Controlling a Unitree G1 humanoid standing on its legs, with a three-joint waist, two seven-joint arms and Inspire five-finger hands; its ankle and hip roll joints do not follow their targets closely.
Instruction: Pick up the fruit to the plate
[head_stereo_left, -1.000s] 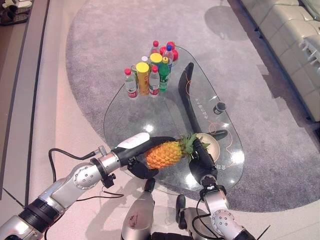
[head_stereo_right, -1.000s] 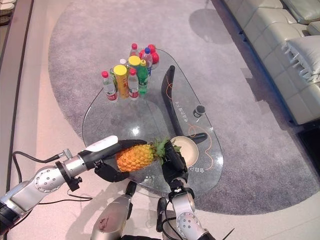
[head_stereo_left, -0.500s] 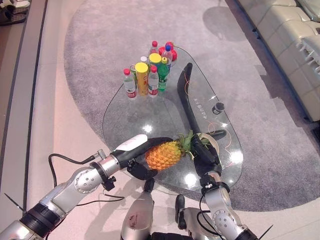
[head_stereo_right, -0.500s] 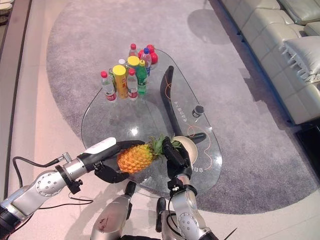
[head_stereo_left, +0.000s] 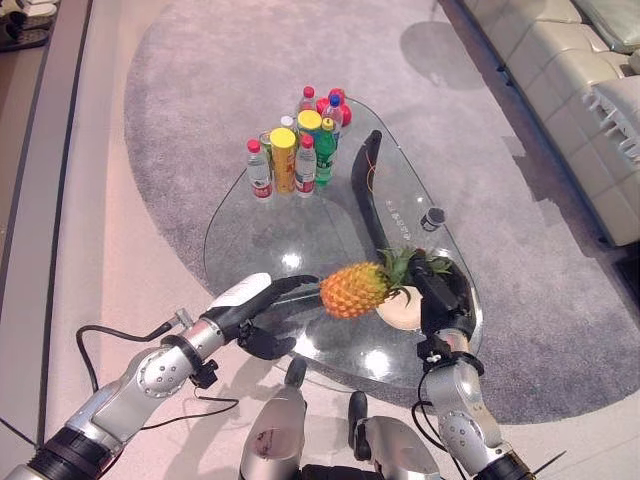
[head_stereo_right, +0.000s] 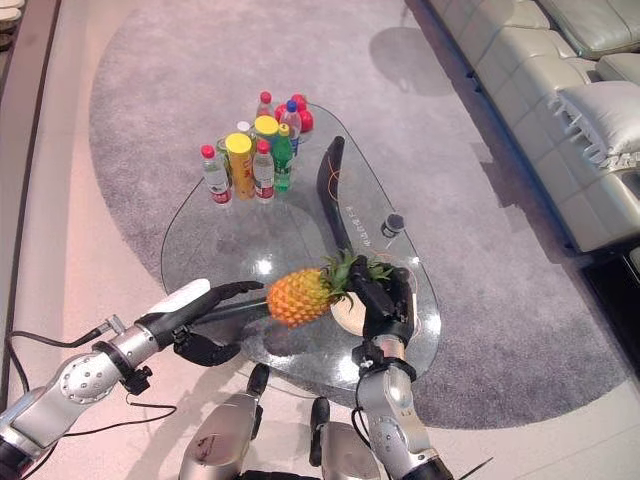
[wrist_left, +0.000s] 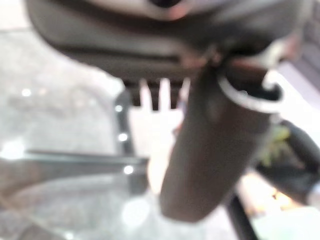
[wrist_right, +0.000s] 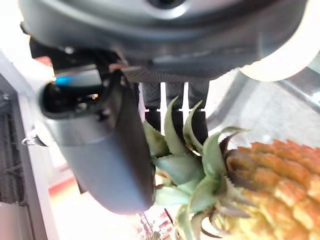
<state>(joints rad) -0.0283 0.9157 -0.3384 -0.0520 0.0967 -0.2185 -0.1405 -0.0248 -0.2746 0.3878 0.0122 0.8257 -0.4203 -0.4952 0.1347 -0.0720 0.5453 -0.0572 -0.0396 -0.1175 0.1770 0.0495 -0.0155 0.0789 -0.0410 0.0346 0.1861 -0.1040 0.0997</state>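
Left hand (head_stereo_left: 262, 312) has let go — pineapple (head_stereo_left: 354, 289) carried rightward by right hand (head_stereo_left: 443, 291).

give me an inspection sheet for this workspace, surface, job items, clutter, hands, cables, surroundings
Surface: glass table, on a grey rug.
Job's things: pineapple held off the glass by its leafy crown, beside the plate; plate sits at the table's near right end.
Clutter: cluster of bottles at the far end; small dark cup near the right edge.
Hands: right hand curled on the pineapple's crown; left hand open, apart from the fruit.
Cables: thin orange wire on the glass.
Surroundings: pale sofa to the right.
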